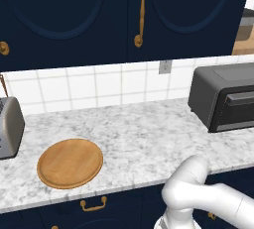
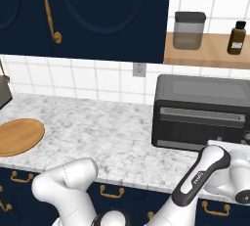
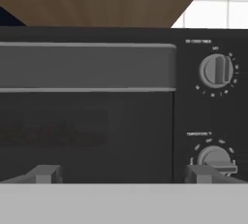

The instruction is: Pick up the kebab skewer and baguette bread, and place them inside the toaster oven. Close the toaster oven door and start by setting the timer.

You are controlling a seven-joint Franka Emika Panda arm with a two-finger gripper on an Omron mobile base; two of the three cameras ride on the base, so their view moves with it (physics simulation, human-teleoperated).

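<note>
Hand view: my gripper (image 3: 123,174), fingers spread wide, faces the closed toaster oven door (image 3: 87,106); next I must reach its timer knob (image 3: 217,70).

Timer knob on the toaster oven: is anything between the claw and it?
Nothing visible. In the hand view the open claw faces the closed toaster oven door head-on, with the timer knob up to the right of it and the lower knob just above the right fingertip.

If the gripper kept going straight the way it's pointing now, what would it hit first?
Most likely the toaster oven door, which looks shut. The open gripper faces the toaster oven head-on, its right finger under the lower knob. Depth is unclear.
</note>
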